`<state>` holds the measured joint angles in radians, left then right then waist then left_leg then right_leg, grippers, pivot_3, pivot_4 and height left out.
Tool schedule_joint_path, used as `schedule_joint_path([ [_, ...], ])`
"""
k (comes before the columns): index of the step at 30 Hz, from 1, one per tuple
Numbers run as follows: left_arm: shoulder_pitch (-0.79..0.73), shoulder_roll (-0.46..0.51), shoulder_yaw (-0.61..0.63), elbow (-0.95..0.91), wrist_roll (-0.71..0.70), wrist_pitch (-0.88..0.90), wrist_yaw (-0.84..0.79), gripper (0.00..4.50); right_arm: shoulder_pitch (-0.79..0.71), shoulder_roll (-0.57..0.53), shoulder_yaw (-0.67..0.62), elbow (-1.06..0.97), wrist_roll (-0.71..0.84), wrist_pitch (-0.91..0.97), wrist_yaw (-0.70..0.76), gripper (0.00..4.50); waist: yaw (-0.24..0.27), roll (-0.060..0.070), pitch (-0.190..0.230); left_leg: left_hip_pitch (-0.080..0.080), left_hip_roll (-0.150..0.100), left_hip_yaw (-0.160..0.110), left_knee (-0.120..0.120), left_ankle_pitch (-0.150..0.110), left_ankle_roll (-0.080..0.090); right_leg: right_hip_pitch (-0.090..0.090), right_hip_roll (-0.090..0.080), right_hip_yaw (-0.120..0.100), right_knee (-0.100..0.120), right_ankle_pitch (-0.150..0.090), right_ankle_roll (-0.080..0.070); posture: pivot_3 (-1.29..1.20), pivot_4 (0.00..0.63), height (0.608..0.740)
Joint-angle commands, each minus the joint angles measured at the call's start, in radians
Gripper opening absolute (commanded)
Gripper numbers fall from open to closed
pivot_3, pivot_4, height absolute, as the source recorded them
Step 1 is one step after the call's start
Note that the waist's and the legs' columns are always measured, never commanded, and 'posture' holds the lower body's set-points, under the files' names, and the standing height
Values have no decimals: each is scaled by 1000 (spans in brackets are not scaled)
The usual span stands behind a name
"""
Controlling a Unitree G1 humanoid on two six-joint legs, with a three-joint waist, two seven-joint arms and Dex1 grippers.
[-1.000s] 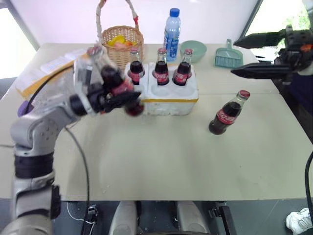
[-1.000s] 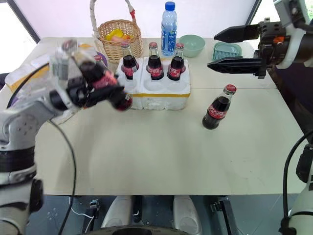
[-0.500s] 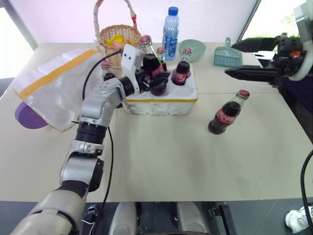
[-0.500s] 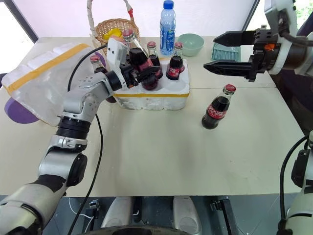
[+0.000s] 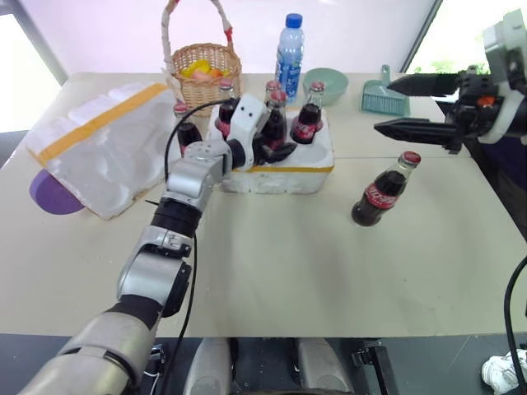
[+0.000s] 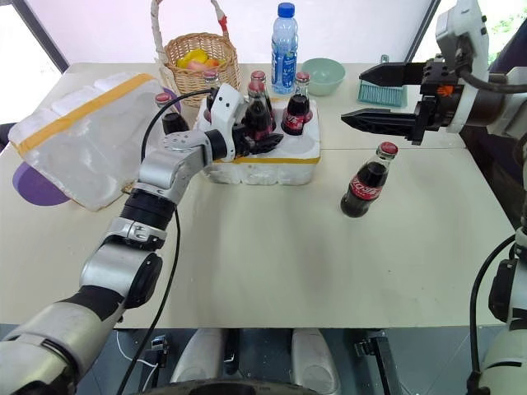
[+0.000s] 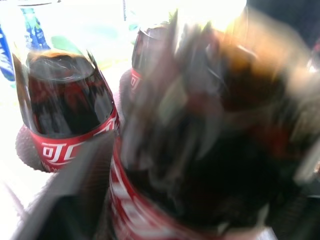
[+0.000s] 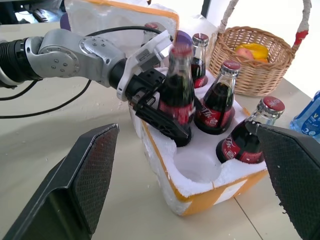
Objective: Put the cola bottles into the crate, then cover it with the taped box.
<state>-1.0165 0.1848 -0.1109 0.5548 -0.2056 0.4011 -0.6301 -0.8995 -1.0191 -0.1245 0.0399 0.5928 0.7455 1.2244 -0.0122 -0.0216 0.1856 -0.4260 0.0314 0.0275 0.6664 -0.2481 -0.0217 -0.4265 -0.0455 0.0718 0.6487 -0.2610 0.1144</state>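
Working left to right, we first note the large white styrofoam taped box (image 5: 103,146) with yellow bands, lying on the table beside the crate; we judge it light, stiff and easily dented, best gripped at opposite side walls. Next, the low white styrofoam crate (image 5: 280,169) carries four small red-capped glass cola bottles (image 8: 214,102). Our left gripper (image 8: 167,122) has its black fingers around the front-row bottle (image 8: 178,95), which sits in its hole; whether the grip is released we cannot tell. Two holes are free. Another bottle (image 5: 383,189) stands upright, well apart on the table. We consider the glass heavy, smooth and fragile: grasp at the labelled body. Our right gripper (image 5: 412,104) hovers spread wide above it.
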Motion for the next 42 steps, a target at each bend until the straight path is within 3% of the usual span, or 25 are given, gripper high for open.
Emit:
schedule_joint_path([
  [1,45,4,35,-80,-35,17,-28,4465,-6,2,-13,-29,-2,-23,-5,4500,-1,0,0,0,0,0,0,0,0,0,0,0,0,0,0,0,150,740],
  [7,253,110,170,-490,-281,133,-191,4465,22,6,-19,-45,2,-26,-11,4500,-8,1,0,0,1,0,-2,0,0,-2,0,0,1,0,0,0,150,740],
  [11,417,232,338,-707,-448,266,-173,4465,22,9,-19,-39,3,-24,-14,4500,-6,1,0,0,1,0,-2,0,0,-2,0,0,1,0,0,0,150,740],
  [13,481,286,394,-750,-455,285,-133,4465,22,9,-20,-36,3,-25,-13,4500,-6,1,0,0,1,0,-1,0,0,-1,0,0,1,0,0,0,150,740],
  [20,579,369,443,-683,-324,191,6,4465,27,21,-20,-34,5,-24,-24,4500,2,1,0,0,1,0,0,0,0,1,-1,-1,0,0,0,0,150,740],
  [28,519,336,337,-522,-204,67,34,4465,22,26,-19,-38,7,-18,-37,4500,-1,1,0,1,1,0,0,0,0,1,-1,0,1,0,0,0,150,740],
  [42,423,323,296,-329,-134,-40,20,4465,58,16,-43,-51,7,-21,-70,4500,-1,1,0,1,1,0,0,0,0,0,-1,-1,1,0,0,0,150,740],
])
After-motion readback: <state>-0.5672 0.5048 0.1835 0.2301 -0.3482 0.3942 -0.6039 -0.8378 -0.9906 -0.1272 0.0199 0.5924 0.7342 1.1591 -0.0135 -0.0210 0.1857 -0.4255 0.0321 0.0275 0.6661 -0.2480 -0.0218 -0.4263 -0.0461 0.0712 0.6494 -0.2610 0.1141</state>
